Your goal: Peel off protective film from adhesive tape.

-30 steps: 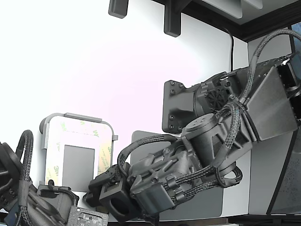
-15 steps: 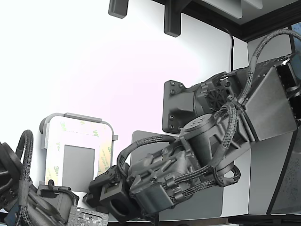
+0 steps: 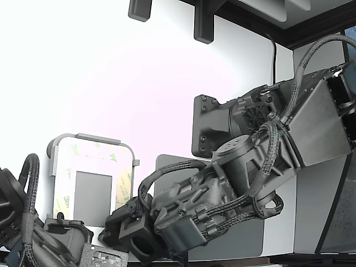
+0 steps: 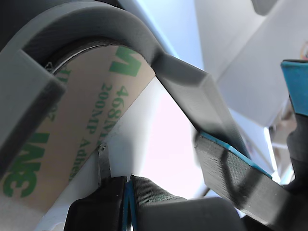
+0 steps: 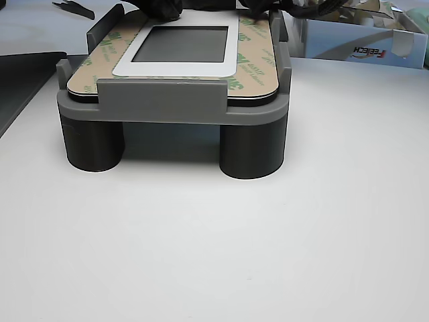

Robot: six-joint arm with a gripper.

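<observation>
The protective film (image 3: 123, 183) is a cream strip border with green 3M logos. It lies flat on the white plate (image 5: 231, 59) around a dark grey square (image 3: 92, 190), in a grey fixture (image 3: 83, 137). The film also shows in the other view (image 5: 258, 64) and close up in the wrist view (image 4: 91, 120). The adhesive tape is hidden under it. My gripper (image 3: 114, 219) is at the fixture's near right corner in the exterior view. In the wrist view my gripper (image 4: 128, 192) has its jaws together beside the film's edge. A thin grey sliver (image 4: 103, 163) stands at them; whether it is pinched is unclear.
A second arm (image 3: 33, 233) sits at the exterior view's lower left, by the fixture. A large dark grey mat (image 3: 245, 239) lies under my arm. Another blue-edged black pad (image 4: 231, 168) is close by in the wrist view. A cardboard box (image 5: 362, 37) stands behind the fixture.
My arm's wrist has sunk very slightly. The film and the plate look the same.
</observation>
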